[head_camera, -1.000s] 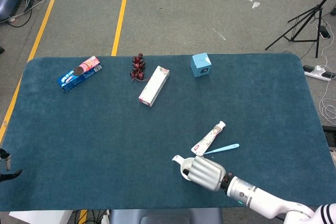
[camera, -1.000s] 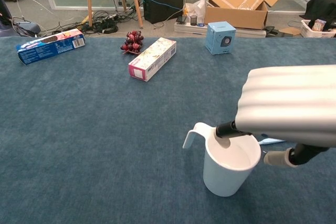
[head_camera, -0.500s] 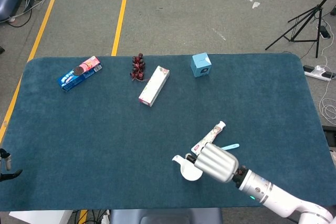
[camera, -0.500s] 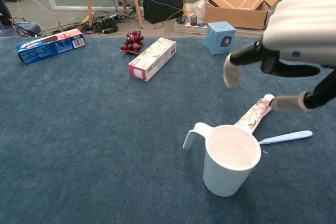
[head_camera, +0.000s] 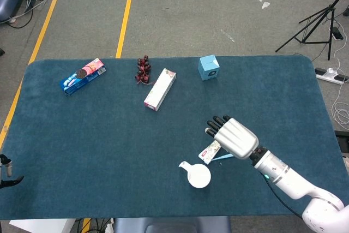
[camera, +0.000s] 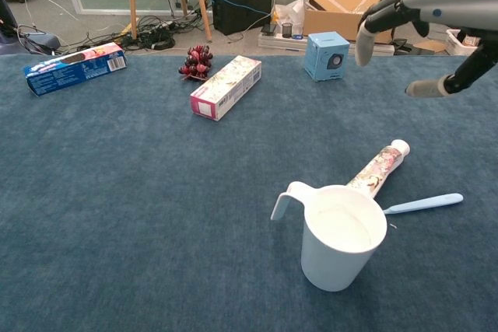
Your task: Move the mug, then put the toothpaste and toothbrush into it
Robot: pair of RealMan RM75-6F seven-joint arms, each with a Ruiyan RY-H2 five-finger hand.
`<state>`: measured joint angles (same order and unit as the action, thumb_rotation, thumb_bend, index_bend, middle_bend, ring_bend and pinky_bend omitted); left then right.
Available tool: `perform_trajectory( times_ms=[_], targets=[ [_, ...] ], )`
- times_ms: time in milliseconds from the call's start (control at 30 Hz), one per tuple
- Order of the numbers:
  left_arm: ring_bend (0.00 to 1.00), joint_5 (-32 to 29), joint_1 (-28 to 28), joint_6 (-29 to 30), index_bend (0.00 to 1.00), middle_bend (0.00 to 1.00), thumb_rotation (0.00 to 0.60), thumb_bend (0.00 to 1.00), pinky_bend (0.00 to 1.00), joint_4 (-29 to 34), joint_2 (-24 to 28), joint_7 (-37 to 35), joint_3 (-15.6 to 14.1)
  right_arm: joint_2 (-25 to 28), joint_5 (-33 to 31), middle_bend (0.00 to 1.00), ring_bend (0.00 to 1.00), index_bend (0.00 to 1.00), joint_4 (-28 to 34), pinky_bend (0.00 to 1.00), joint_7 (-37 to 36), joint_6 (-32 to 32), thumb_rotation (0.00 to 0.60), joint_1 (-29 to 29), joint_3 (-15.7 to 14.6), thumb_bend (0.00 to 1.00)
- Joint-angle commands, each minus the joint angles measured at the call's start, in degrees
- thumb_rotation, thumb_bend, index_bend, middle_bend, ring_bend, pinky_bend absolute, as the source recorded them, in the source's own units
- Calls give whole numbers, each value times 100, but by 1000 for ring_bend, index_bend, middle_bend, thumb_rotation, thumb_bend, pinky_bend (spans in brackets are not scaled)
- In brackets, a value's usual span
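White mug point(camera: 340, 246) stands upright on the blue cloth near the front edge, empty, its handle point(camera: 286, 198) pointing left in the chest view. Toothpaste point(camera: 378, 167), a floral-patterned tube with a white cap, lies flat just behind the mug, cap end pointing away, tail end hidden behind the rim. Light-blue toothbrush point(camera: 424, 204) lies flat beside the tube, its near end by the mug; both are outside it
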<state>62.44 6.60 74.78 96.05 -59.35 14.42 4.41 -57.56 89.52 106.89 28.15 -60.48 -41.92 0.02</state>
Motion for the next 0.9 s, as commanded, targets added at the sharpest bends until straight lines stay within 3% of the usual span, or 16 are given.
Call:
perform_trajectory(
  times_ms=[33, 467, 900],
  targets=[
    [425, 3, -4, 6, 789, 478, 600, 0, 556, 5, 6, -12, 1, -208, -170, 276, 217, 373, -239, 430, -77, 254, 600, -96, 108, 204],
    [425, 8, -13, 9, 789, 478, 600, 0, 556, 12, 35, -81, 3, -904, -730, 203, 140, 372, -1043, 382, 83, 1082, 600, -342, 202, 206],
    [425, -39, -5, -22, 789, 478, 600, 0, 556, 9, 45, -84, 6, -1203, -972, 163, 97, 372, -1438, 363, 193, 1521, 600, -421, 73, 207]
  ],
)
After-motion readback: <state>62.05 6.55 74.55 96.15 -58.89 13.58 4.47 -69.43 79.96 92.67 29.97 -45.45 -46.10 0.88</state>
